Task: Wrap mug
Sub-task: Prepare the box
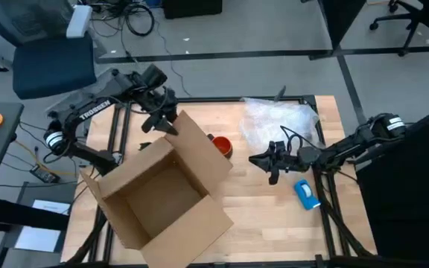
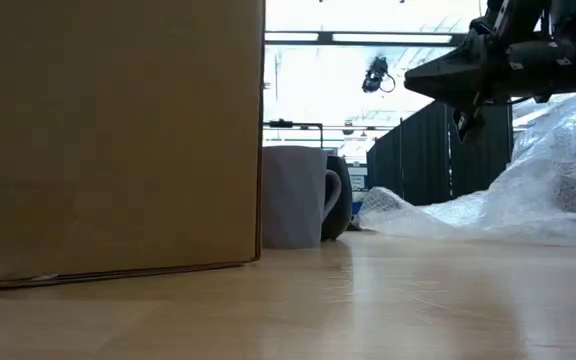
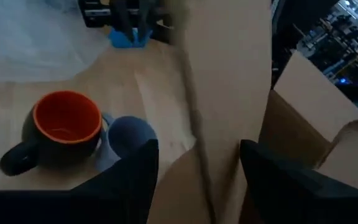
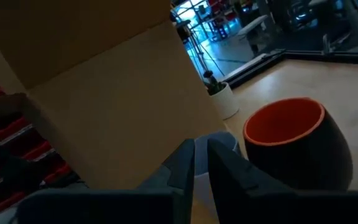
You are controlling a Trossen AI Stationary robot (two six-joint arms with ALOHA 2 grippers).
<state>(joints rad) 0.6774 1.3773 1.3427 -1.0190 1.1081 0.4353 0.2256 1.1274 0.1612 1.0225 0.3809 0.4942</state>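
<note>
Sitting on the wooden desk (image 1: 267,216) just right of the big open cardboard box (image 1: 159,190), the mug (image 1: 222,145) shows its bright orange inside from above. From the left wrist its dark handle (image 3: 14,160) sticks out on the side away from the box, and a second, pale grey-blue mug (image 3: 129,134) stands touching it, between it and the box wall. At desk height that pale mug (image 2: 296,196) is in front, hard against the box, hiding nearly all of the darker one behind it.

The left gripper (image 1: 162,119) is at the far edge of the box, over the upright flap (image 1: 199,149). In its wrist picture the fingers (image 3: 135,180) stand apart, one on each side of the cardboard flap, not visibly pressing it.

The right gripper (image 1: 263,160) hangs above the desk to the right of the mug, a little apart from it, pointing left toward it. Its fingers (image 4: 185,165) are drawn together with only a thin slit between them and nothing held; the mug (image 4: 297,143) sits close ahead of them.

A heap of clear bubble wrap (image 1: 278,119) lies on the far right part of the desk, beyond the right arm. A small blue object (image 1: 306,192) lies near the right edge, on the near side of that arm.
</note>
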